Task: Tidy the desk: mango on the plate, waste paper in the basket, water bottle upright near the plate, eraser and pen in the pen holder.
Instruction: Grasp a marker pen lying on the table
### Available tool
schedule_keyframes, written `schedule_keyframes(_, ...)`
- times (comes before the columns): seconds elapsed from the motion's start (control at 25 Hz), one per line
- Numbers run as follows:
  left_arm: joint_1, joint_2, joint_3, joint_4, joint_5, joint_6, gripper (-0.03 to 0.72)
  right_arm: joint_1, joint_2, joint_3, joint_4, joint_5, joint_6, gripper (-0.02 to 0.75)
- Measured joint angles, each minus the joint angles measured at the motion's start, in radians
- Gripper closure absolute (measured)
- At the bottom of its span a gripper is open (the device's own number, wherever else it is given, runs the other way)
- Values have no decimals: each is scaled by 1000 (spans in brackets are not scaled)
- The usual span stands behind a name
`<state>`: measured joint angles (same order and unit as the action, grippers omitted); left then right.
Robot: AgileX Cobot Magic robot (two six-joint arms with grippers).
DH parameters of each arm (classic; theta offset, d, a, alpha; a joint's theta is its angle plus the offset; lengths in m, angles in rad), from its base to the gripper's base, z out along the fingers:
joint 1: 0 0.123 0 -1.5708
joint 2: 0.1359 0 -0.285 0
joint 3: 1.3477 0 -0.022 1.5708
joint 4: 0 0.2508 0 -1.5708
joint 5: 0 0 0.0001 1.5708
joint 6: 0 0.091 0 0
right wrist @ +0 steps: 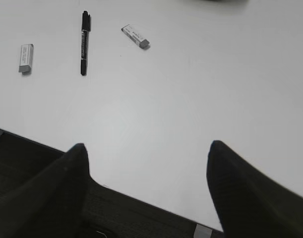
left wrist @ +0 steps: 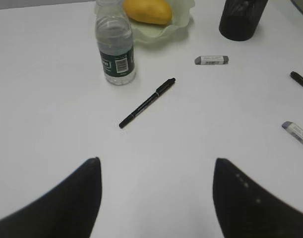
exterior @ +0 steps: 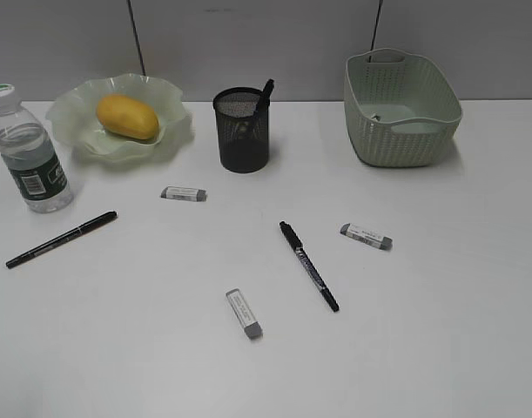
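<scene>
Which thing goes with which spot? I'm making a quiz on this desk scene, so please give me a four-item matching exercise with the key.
Things:
1. mango
2. bottle
3. basket
4. pen holder

Places or states:
A. upright, left of the plate
B. far right of the desk
C. lying on the plate
D. centre back, with a pen inside

Pairs: 1-C, 2-A, 3-B, 4-D

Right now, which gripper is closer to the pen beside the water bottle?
Left. The left gripper hangs open over bare desk just short of that pen. The right gripper, open at the desk's near edge, sees only the other pen.
</scene>
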<state>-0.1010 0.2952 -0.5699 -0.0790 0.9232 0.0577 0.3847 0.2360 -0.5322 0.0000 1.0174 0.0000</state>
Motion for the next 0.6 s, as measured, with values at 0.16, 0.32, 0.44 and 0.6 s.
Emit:
schedule_keyframes(0.16, 0, 188, 0, -51, -115, 100, 157, 0, 0, 5, 0, 0, 0, 155)
schedule_keyframes(0.32, 0, 372, -2, -117, -184, 197, 157, 0, 0, 8, 0, 0, 0, 155)
schedule_keyframes(0.44, 0, 515, -38, -154, -186, 257, 157, 0, 0, 8, 0, 0, 0, 155)
schedule_keyframes(0.6, -1, 680, -130, -169, -185, 332, 157, 0, 0, 8, 0, 1, 0, 155)
